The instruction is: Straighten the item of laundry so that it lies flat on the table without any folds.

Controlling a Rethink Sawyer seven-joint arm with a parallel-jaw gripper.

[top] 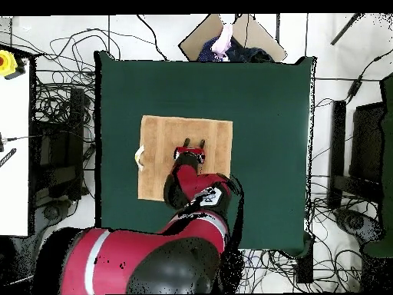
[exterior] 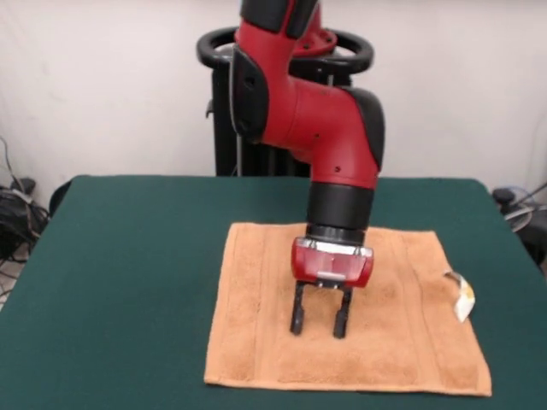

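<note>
Towel [exterior: 389, 342]: one, spread flat near the table's middle; no folds are seen.
Tag [exterior: 462, 299]: one, curled at the towel's edge.
Gripper [exterior: 320, 323]: one, fingers parted, nothing grasped, tips at the cloth.
Table [exterior: 128, 256]: one.
Risk: cloth could be dragged and rumpled if the tips are slid sideways.

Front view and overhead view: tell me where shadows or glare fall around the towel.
Front view: soft, even light; the gripper casts only a faint shadow on the orange-tan towel, and its red housing shows a pale sheen. Overhead view: the arm covers part of the towel; no glare on the green table.
</note>
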